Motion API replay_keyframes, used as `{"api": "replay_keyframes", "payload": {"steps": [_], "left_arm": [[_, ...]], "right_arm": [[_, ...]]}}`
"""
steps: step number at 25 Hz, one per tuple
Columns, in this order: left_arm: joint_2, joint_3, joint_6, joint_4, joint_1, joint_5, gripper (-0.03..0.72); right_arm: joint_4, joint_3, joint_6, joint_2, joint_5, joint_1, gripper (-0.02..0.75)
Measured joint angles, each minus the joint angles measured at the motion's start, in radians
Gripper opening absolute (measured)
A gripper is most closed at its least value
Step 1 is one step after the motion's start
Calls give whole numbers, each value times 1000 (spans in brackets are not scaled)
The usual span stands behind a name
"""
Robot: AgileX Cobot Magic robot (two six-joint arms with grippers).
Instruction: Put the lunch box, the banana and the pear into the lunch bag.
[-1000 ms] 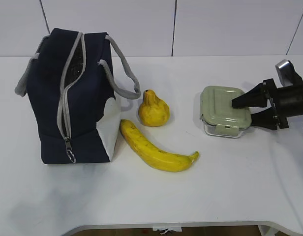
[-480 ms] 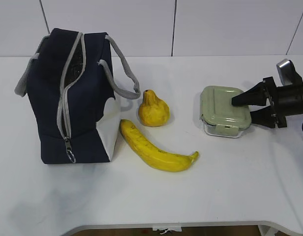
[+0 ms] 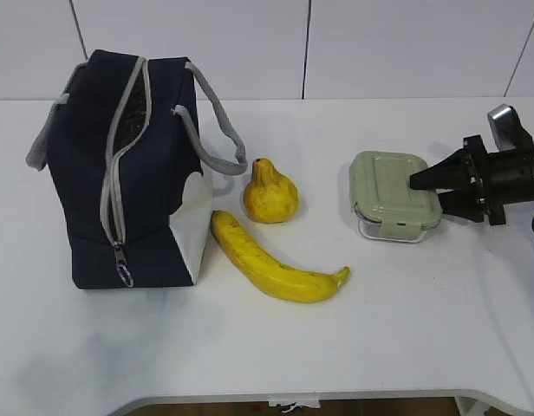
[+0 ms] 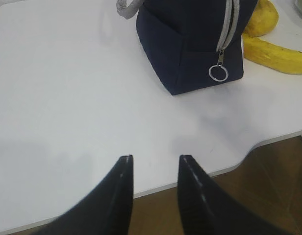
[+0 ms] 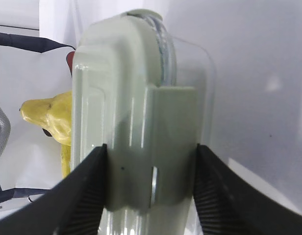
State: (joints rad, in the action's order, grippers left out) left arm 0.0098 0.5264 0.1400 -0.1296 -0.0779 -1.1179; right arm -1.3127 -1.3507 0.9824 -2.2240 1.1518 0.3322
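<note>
The lunch box [image 3: 395, 198], clear glass with a sage-green lid, lies on the white table at the right. My right gripper [image 3: 426, 192] is shut on its right end, one finger on the lid and one under the base, as the right wrist view [image 5: 150, 147] shows on the lunch box [image 5: 141, 122]. The pear [image 3: 270, 195] stands mid-table with the banana [image 3: 271, 260] in front of it. The navy lunch bag [image 3: 120, 182] stands at the left with its zipper open at the top. My left gripper [image 4: 154, 157] is open and empty over the table's front edge, near the bag [image 4: 190, 44].
One of the bag's grey handles [image 3: 219, 130] hangs toward the pear. A zipper pull ring [image 4: 218, 73] hangs on the bag's front end. The table's front edge [image 4: 200, 176] curves below my left gripper, with brown floor beyond. A white wall stands behind the table.
My right gripper's fingers have closed in onto the lunch box's end. The box has shifted slightly left. Bag, pear and banana have not moved.
</note>
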Motion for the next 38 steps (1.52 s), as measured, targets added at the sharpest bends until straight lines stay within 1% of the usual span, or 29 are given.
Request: {"api": "replay_keyframes", "payload": {"steps": [16, 18, 23, 26, 33, 35, 38], "left_arm": [[4, 0, 0, -2, 0, 0, 240], [8, 0, 0, -17, 0, 0, 240], [86, 3, 0, -109, 0, 8, 240], [157, 43, 0, -157, 0, 40, 240], [389, 173, 0, -226, 0, 142, 241], [483, 222, -2, -250, 0, 160, 256], [631, 304, -2, -284, 0, 173, 313]], "right_arm": [[-4, 0, -18, 4, 1, 0, 380], [9, 0, -23, 21, -11, 0, 380], [21, 0, -77, 101, -15, 0, 379], [21, 0, -118, 157, -15, 0, 379], [23, 2, -194, 262, -6, -2, 379], [25, 2, -205, 284, -6, -10, 379], [26, 2, -214, 308, -6, -47, 379]]}}
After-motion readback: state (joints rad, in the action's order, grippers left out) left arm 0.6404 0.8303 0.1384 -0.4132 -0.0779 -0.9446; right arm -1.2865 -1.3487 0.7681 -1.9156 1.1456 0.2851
